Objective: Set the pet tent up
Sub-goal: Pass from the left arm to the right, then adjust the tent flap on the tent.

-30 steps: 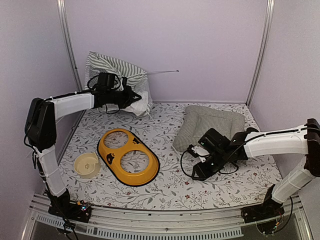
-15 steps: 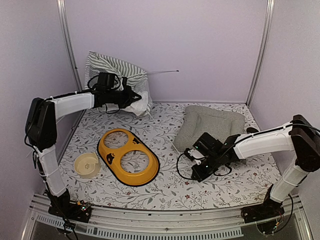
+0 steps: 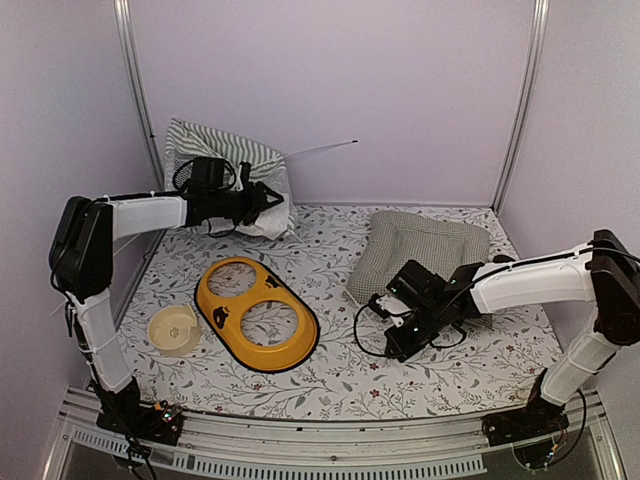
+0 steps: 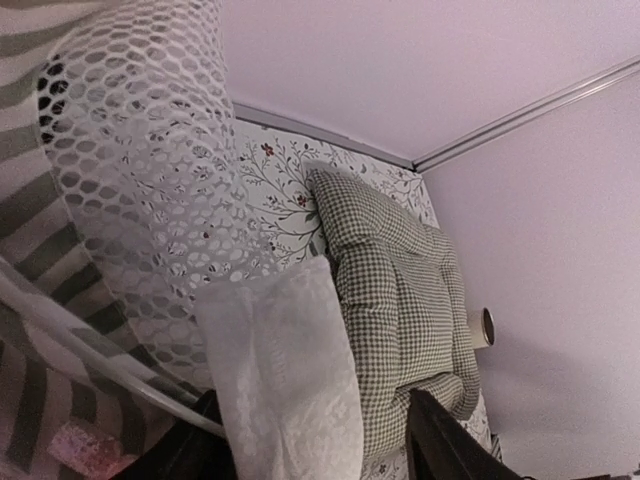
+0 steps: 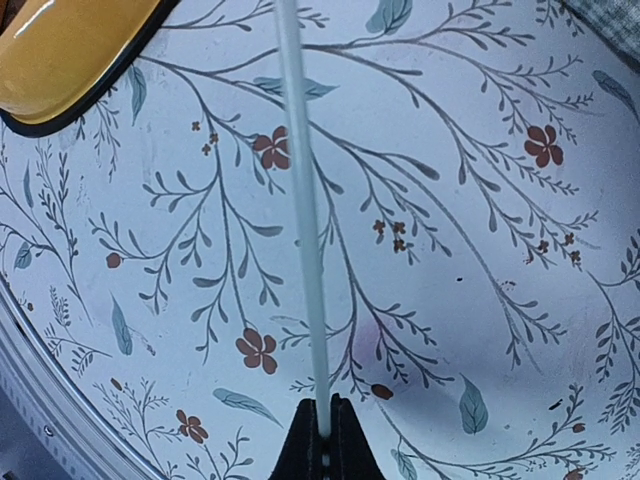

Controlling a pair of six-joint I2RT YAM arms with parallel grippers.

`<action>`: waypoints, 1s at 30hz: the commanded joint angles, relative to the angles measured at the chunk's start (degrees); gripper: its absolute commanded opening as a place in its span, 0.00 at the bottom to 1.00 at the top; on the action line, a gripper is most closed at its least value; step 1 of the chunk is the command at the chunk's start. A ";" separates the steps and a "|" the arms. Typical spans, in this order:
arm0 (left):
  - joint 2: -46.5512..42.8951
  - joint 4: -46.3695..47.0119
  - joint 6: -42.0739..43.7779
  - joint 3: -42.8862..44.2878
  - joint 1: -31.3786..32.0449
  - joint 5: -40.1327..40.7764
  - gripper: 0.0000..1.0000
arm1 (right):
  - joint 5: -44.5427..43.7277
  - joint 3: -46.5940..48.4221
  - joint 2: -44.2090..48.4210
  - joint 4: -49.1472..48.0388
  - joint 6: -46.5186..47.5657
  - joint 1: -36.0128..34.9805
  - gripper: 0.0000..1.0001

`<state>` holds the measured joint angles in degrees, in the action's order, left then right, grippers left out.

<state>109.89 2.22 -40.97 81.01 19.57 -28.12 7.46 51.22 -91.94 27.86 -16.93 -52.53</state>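
The green-and-white striped fabric pet tent lay crumpled in the far corner, directly ahead of the left end effector, whose tip reached the tent's white lower cloth. In the left wrist view its two dark fingers stood apart. A fold of white lacy mesh flap hung in the gap between them, close to one finger and clear of the other. Just beyond that flap a white honeycomb mesh panel curved upward, with striped cloth and a thin white tent rod beside it. Another slim rod jutted out of the tent above the left end effector, pointing toward the right arm's side.

The right end effector sat low over the floral-printed surface, well apart from the tent. Its fingers were pressed together, clamped on a thin pale pole that ran straight out ahead of the fingertips over the surface. Whether the pole touched the surface could not be told.

A green-checked padded cushion lay flat just beyond the right end effector, toward the far wall. An orange-yellow oval feeder tray with two round openings lay between the two end effectors. A small cream round bowl sat just beside the tray, on the near side of the left end effector.
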 commanded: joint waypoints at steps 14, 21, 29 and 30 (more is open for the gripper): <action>-8.11 0.23 7.83 -9.46 0.44 4.82 0.64 | -0.63 4.63 -1.26 -0.79 1.46 0.17 0.00; -12.06 -3.48 8.84 -12.15 0.73 15.77 0.69 | -0.33 5.00 -1.99 -0.65 1.70 0.18 0.00; -11.36 -5.91 10.96 -9.90 1.29 17.09 0.63 | -0.12 5.90 -2.95 -0.61 2.10 0.23 0.00; -10.89 -6.49 11.11 -9.40 1.48 17.59 0.63 | -0.11 6.06 -3.05 -0.67 2.13 0.20 0.00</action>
<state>98.17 -1.45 -31.92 69.34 19.97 -12.99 7.64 54.61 -94.28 30.46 -15.14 -52.53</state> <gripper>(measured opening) 0.638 0.029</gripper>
